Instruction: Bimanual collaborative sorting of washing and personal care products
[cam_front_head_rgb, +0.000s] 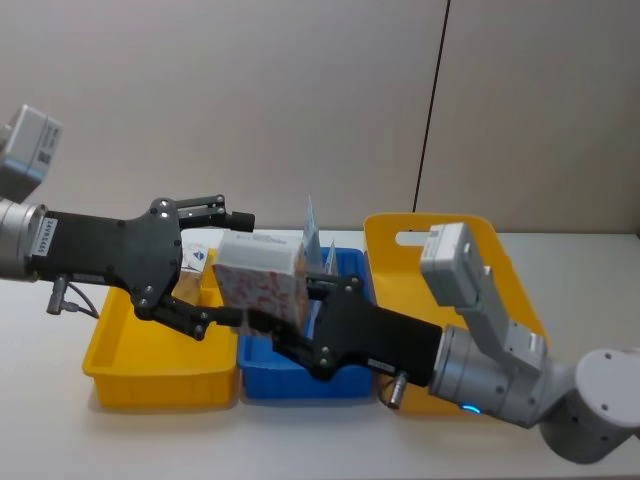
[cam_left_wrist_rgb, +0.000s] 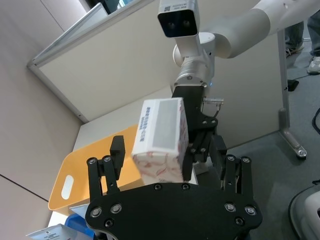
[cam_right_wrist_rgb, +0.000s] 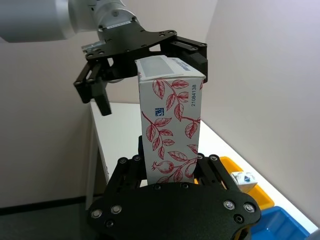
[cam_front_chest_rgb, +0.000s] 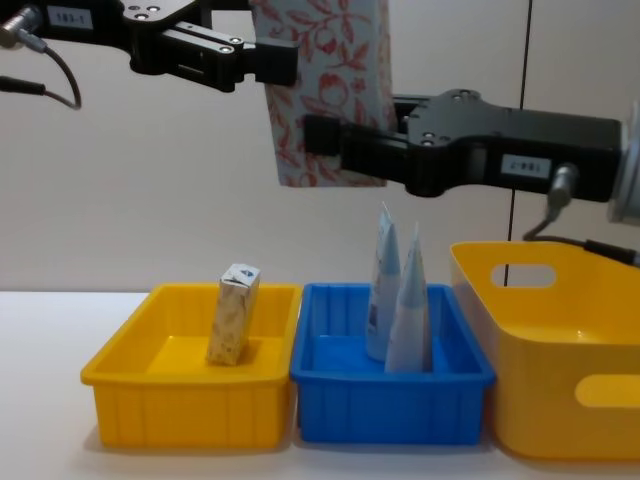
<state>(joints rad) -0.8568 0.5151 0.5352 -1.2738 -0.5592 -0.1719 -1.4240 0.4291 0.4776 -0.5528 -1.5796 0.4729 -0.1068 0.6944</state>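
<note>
Red-leaf carton (cam_right_wrist_rgb: 170, 125) is gripped by right pincer (cam_right_wrist_rgb: 170, 165), inside splayed left pincer (cam_front_head_rgb: 236, 266).

Carton (cam_front_chest_rgb: 325, 100) top beyond chest view's edge

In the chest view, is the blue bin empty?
No, two tubes with pointed tops stand upright inside the blue bin.

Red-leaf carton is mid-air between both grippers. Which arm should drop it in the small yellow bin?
Probably left. The left gripper straddles the white red-leaf-printed carton, open, over the small yellow plastic bin; the right gripper, shut on it, would reach across the blue plastic bin.
</note>
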